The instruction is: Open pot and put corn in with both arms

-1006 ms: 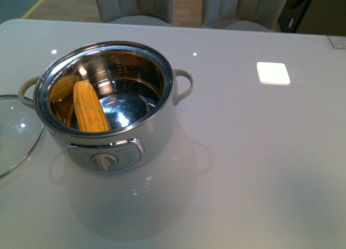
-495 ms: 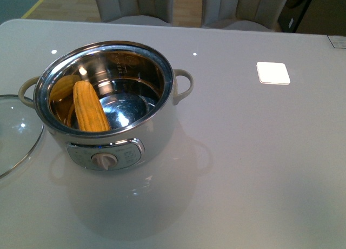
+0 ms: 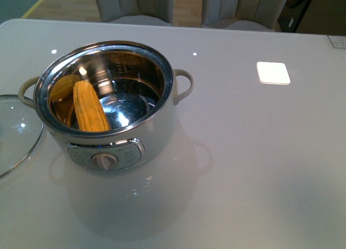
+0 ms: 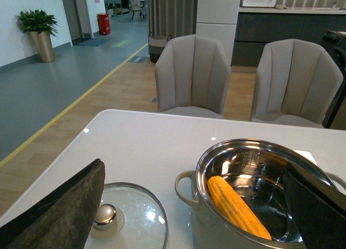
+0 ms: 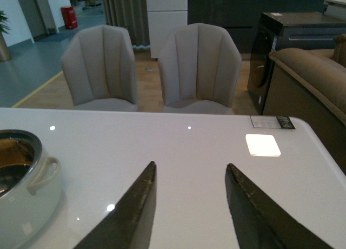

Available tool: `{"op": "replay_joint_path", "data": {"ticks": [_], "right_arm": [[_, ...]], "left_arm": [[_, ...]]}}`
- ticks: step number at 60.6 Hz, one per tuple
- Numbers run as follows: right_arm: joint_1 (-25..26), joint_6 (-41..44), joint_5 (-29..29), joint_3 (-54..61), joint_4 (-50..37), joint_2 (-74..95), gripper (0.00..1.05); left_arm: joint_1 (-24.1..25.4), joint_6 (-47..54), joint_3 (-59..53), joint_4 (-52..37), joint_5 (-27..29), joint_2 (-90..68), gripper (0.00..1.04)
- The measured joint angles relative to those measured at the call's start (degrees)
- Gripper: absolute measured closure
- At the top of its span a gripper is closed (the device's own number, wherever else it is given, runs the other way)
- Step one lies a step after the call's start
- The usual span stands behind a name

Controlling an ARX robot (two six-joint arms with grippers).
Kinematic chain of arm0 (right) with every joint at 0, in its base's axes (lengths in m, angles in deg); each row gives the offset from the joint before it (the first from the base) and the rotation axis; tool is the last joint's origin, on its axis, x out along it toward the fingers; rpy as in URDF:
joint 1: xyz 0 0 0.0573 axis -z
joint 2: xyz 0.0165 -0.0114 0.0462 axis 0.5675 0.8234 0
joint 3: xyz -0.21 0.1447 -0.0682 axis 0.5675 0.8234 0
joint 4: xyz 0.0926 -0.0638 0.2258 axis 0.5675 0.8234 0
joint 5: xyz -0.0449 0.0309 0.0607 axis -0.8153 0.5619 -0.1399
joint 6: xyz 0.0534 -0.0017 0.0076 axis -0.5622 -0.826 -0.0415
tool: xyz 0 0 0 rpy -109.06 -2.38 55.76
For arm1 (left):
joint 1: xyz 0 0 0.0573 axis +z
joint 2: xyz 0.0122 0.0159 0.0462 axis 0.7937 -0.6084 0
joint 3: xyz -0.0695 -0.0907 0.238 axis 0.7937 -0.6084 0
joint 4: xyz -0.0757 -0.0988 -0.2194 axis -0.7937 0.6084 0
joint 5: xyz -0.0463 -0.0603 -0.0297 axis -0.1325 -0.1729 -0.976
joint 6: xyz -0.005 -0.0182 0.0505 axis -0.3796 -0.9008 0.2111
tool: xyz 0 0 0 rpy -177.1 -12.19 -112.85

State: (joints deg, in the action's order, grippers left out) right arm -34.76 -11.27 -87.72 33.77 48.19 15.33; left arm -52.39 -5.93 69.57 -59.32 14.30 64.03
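Corn leans inside the open pot, same as a second ago; nothing has moved. Left gripper is wide open with the pot lower down. Right gripper is open and empty, the pot off to its side.

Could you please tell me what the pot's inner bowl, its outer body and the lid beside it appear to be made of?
The pot's inner bowl looks like polished steel: it mirrors the corn and the lights. The outer body is glossy white, plastic or enamelled metal; the finish does not settle which. The lid seems clear glass with a metal rim and shiny knob, since the table shows through it.
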Motion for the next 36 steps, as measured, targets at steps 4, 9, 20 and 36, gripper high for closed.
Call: {"op": "replay_joint_path", "data": {"ticks": [4,9,20,36], "right_arm": [[0.0,0.0,0.0,0.0,0.0,0.0,0.50],[0.0,0.0,0.0,0.0,0.0,0.0,0.34],[0.0,0.0,0.0,0.0,0.0,0.0,0.09],[0.0,0.0,0.0,0.0,0.0,0.0,0.09]], "left_arm": [[0.0,0.0,0.0,0.0,0.0,0.0,0.07],[0.0,0.0,0.0,0.0,0.0,0.0,0.07],[0.0,0.0,0.0,0.0,0.0,0.0,0.07],[0.0,0.0,0.0,0.0,0.0,0.0,0.07]]}}
